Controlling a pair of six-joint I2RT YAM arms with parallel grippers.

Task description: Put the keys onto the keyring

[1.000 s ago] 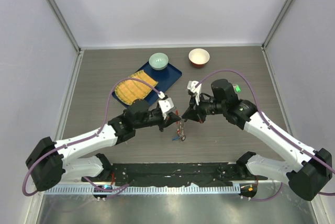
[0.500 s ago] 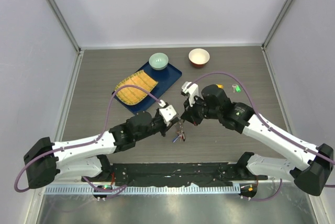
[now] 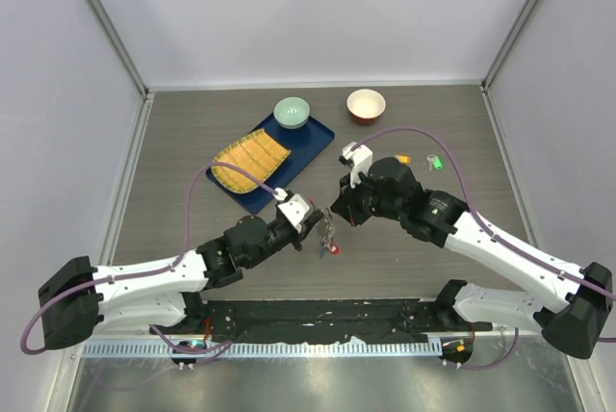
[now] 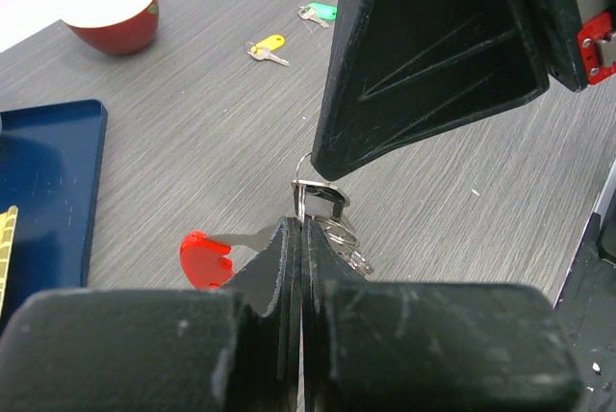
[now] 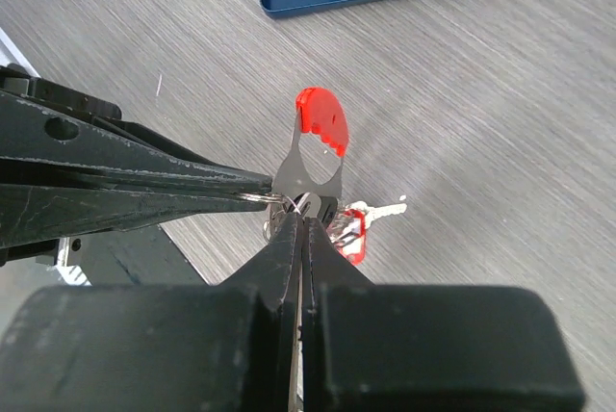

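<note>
Left gripper (image 4: 296, 231): jaws fully closed, pinching the silver ring at the top of the keyring (image 3: 329, 236) and holding the bunch well above the table (image 3: 183, 133). The red tag (image 4: 204, 258) sticks out to one side of the fingers on a flat metal plate, and the rest of the bunch hangs below the pinch.

Right gripper (image 5: 301, 222): jaws also fully closed, with the tips meeting the left tips at the same ring from the opposite side. A small dark piece (image 4: 327, 197) sits at that junction. It may be the black key, but I cannot tell whether the right fingers grip this piece or the ring wire itself.

The 2 arms meet at mid-table, near the front. The yellow key (image 4: 267, 46) and the green key (image 4: 319, 12) lie loose on the table, well apart from the bunch, on the right arm's side and near the red bowl (image 4: 111, 12). Neither is on the ring yet.

In my judgement the step in hand is working 1 key onto the ring.

- The left grip should hold the ring still and not twist.
- The right should feed the piece along the wire in small turns and keep the coil gap facing its tips.
- Pulling the 2 grips apart risks slipping off the thin wire and dropping the bunch.
- Both pinches sit very close together, so the fingers may collide.
</note>
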